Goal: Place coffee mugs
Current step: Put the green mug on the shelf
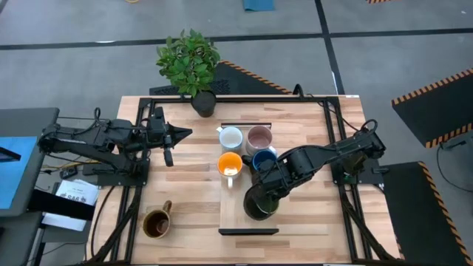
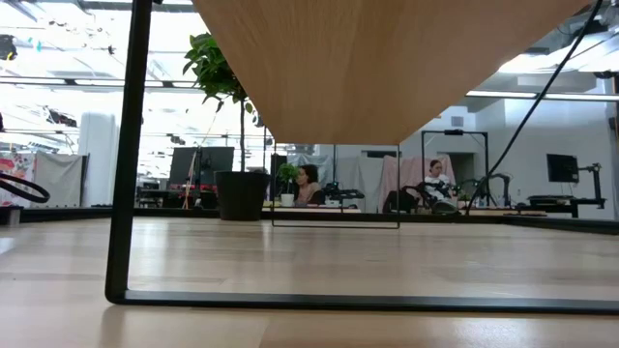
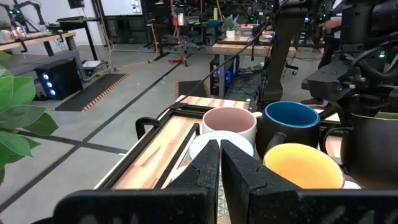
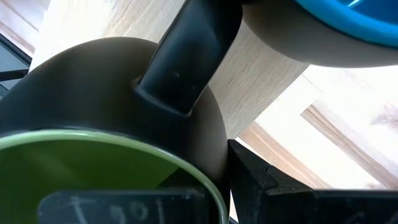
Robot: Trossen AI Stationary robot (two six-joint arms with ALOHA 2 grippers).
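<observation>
A wooden desk (image 1: 185,185) seen from above holds six coffee mugs and two dark robot arms. Nearest the front edge, on the left, a glossy brown mug (image 1: 156,222) stands alone, well apart from the others. At the front of a black rectangular frame (image 1: 248,231) in the middle of the desk sits the green mug (image 1: 259,205), dark outside and green inside. The right gripper (image 1: 267,193) is on it: in the right wrist view one dark finger (image 4: 186,56) lies against the outside of the green mug (image 4: 93,124) and another finger shows by its rim, but the gripper is not yet closed on that mug. Just behind it, four mugs stand close together in a square. The orange mug (image 1: 230,165) is front left and the dark blue mug (image 1: 264,159) front right. The white mug (image 1: 231,137) is back left and the pink mug (image 1: 259,137) back right. The left gripper (image 1: 185,134) hangs over the left part of the desk, beside the white mug and apart from it. Its fingers are pressed together with nothing between them, as the left wrist view shows, with the fingers (image 3: 205,168) pointing at the white mug (image 3: 221,146). At the far edge of the desk stands a leafy plant (image 1: 190,60) in a dark pot.
</observation>
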